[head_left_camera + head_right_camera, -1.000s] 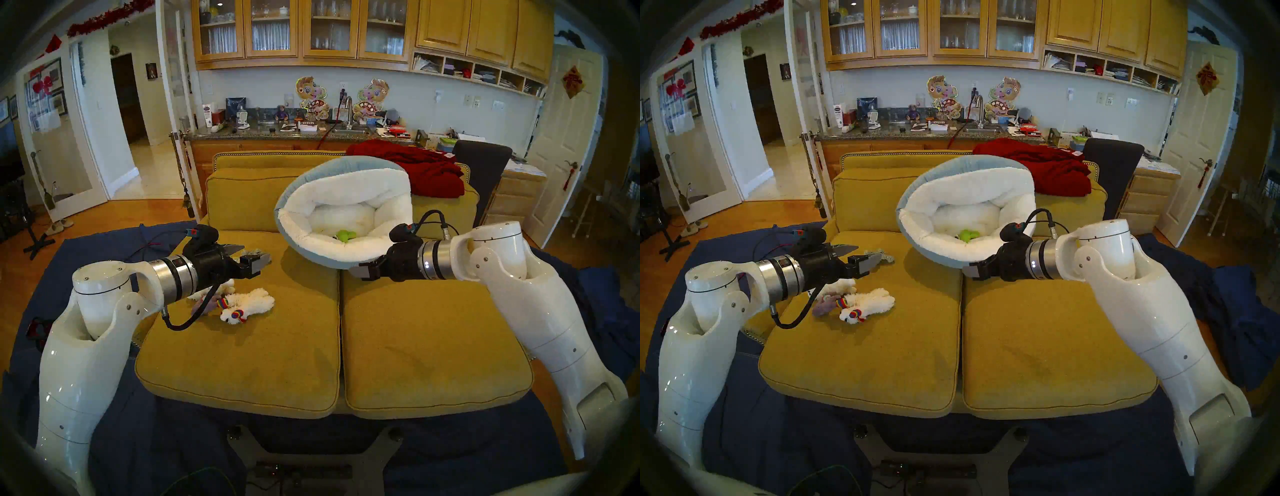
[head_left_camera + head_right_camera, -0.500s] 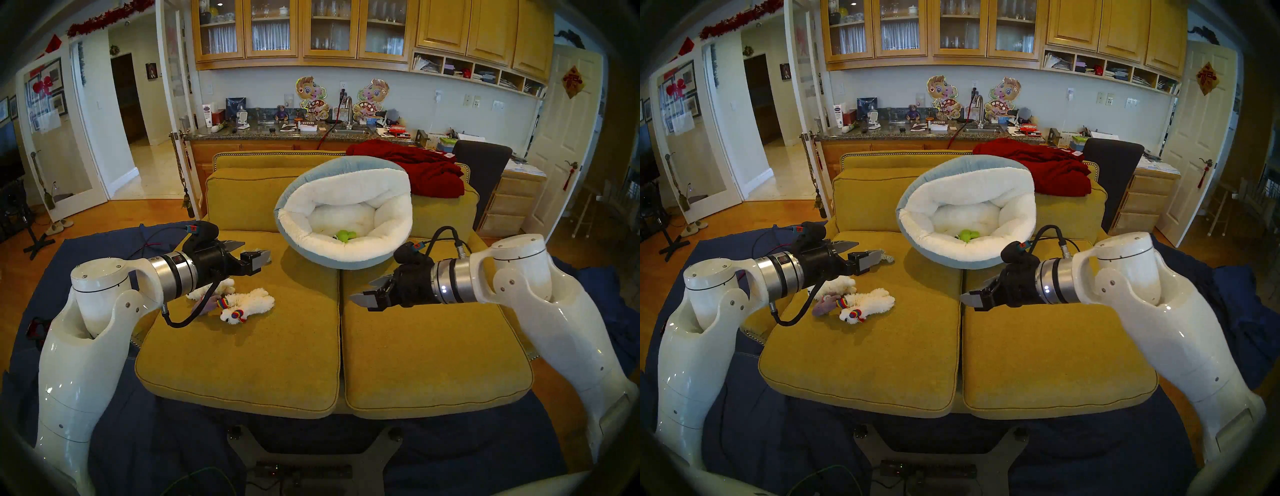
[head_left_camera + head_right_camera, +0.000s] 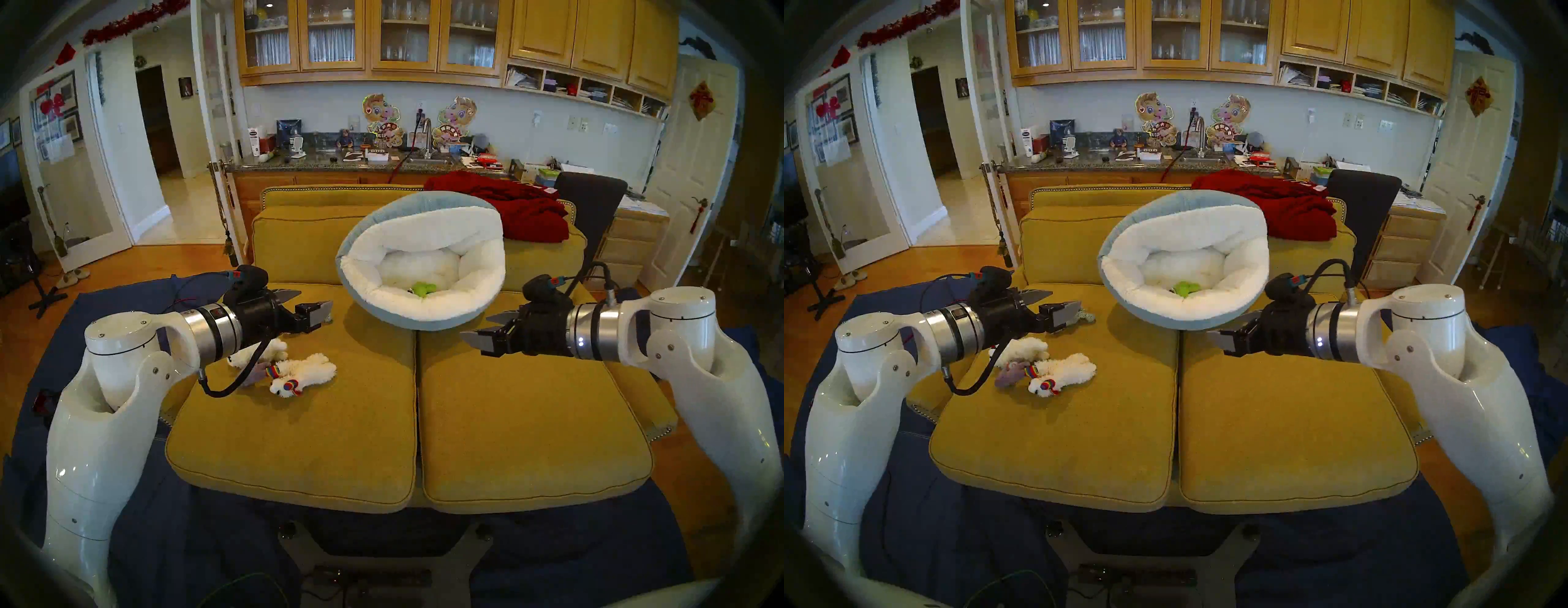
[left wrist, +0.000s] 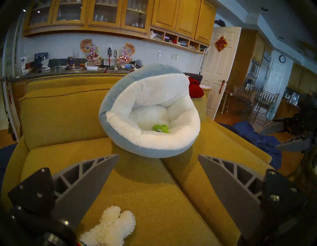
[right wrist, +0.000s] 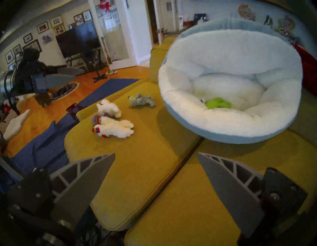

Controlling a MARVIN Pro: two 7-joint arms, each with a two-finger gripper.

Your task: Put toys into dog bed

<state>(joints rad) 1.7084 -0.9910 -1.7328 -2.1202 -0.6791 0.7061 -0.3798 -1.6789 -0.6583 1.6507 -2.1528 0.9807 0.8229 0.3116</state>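
Okay, I've got both arms up over the mustard-yellow sofa (image 3: 297,429) and neither one is carrying anything. My left gripper (image 3: 312,305) hangs above the left seat cushion, jaws spread wide and empty. Through the left wrist camera its 2 grey fingers (image 4: 89,182) frame the dog bed and, lower down, a white plush. My right gripper (image 3: 488,333) hovers over the right seat cushion, just beside the dog bed's near edge, jaws also wide apart with nothing between them.

The dog bed (image 3: 424,312) sits tilted at the back of the seat, straddling the gap between the 2 cushions and leaning on the backrest, pale blue shell outside, white fleece inside. 1 toy is already in there: the green cactus (image 3: 424,288) lies in the hollow near the front rim.

The other 4 toys are out on the left cushion. The white llama (image 3: 303,373) with rainbow trim lies on its side. Just behind it, touching, is the white lamb (image 5: 109,108), and a purple-grey plush (image 3: 1011,373) is tucked against the llama's head. The grey-beige plush (image 5: 141,100) lies further back, nearer the bed, mostly hidden behind my left fingers in the head view. A dark-red blanket (image 3: 509,208) is draped over the backrest behind the bed.
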